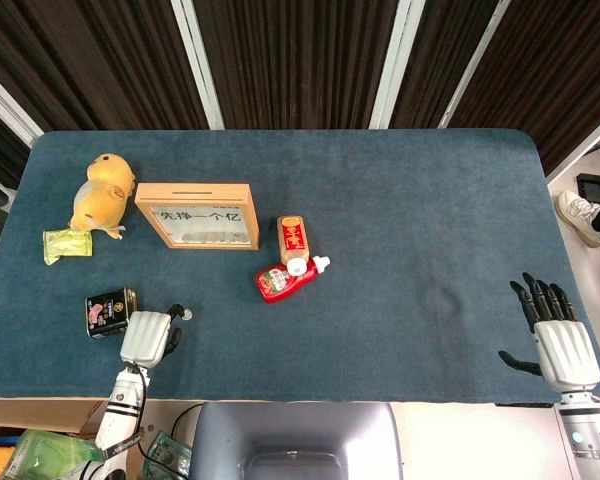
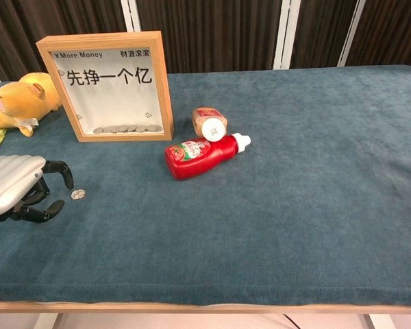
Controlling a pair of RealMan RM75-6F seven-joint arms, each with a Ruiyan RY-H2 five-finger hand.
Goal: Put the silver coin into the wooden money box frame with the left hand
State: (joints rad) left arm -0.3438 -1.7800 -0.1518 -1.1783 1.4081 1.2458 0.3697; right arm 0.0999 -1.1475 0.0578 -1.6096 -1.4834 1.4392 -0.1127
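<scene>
Your left hand (image 2: 17, 186) hovers low over the blue table (image 1: 430, 200), fingers curled downward but apart and holding nothing, its fingertips just beside the silver coin (image 2: 77, 194), which lies flat on the cloth in front of the wooden money box frame (image 2: 109, 86). Your right hand (image 1: 558, 340) hovers spread and empty at the table's near right edge. Dark curtains (image 1: 300, 60) hang behind the table.

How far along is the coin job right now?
Nothing is done yet. The silver coin lies on the table, not in the wooden money box frame. In hand: the left robot hand sits beside the coin, fingers near it. Left: grasp, carry, drop in the top slot.
</scene>
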